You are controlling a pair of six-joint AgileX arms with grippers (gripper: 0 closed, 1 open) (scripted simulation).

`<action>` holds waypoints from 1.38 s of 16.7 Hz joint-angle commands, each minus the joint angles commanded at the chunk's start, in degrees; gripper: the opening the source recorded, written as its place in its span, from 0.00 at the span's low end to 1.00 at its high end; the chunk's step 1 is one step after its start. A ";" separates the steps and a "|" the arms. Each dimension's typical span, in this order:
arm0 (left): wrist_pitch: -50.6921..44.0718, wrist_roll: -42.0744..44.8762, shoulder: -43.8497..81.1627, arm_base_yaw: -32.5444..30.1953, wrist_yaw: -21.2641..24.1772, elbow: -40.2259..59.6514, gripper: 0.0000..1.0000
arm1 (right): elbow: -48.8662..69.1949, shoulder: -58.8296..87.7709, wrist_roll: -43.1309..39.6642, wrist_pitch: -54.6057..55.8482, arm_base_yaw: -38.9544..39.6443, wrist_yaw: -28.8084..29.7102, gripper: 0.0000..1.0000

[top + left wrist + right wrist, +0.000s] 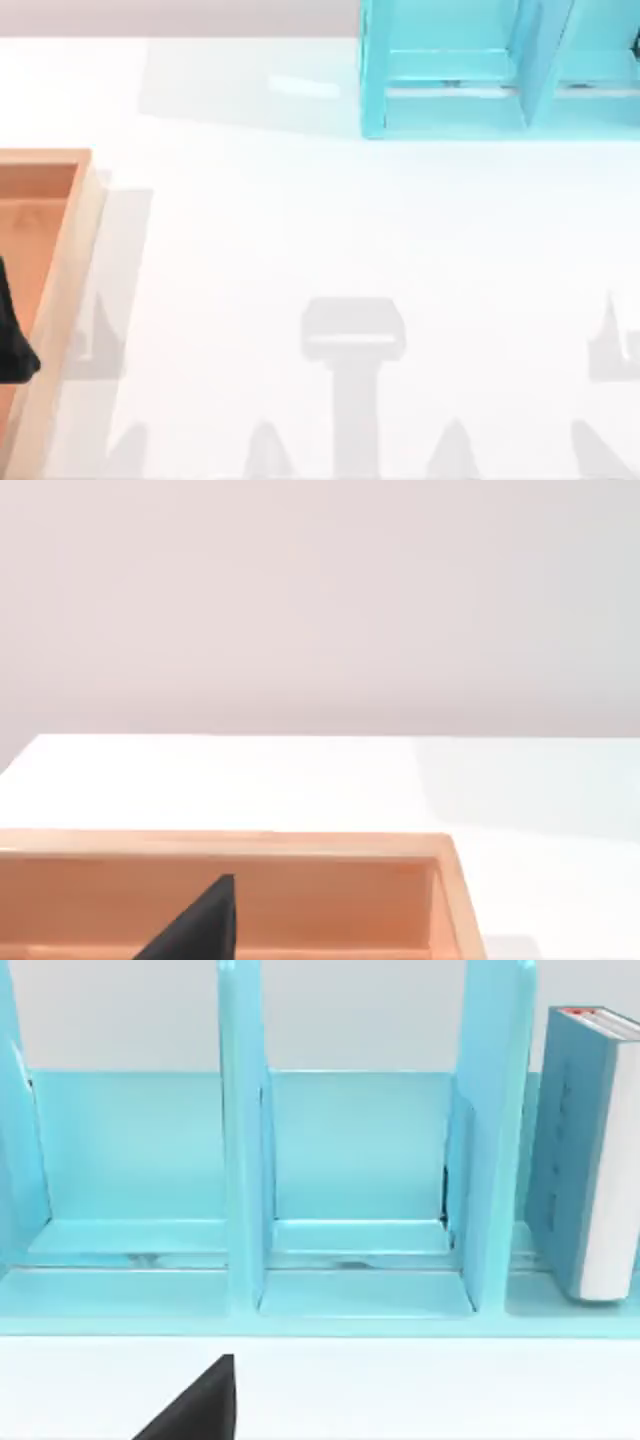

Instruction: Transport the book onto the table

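Teal book point(590, 1150) stands upright in turquoise shelf point(350, 1160); wooden tray point(60, 290) left; hand states unclear.

Top view looks down on the table point(300, 230); wrist views face tray point(250, 845) and shelf point(350, 1160) level

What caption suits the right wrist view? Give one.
Teal book standing upright in turquoise shelf unit, white table in front.

A plain pale wall point(320, 600) rises behind the turquoise shelf unit point(500, 70); soft even light.
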 joint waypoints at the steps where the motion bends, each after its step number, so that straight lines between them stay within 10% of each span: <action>1: 0.00 0.00 0.00 0.00 0.00 0.00 1.00 | 0.00 0.00 0.00 0.00 0.00 0.00 1.00; 10: 0.00 0.00 0.00 0.00 0.00 0.00 1.00 | 12.55 21.03 0.08 18.59 -5.55 -5.35 1.00; 23: 0.00 0.00 0.00 0.00 0.00 0.00 1.00 | 42.17 105.74 -0.77 58.95 -19.84 -17.04 1.00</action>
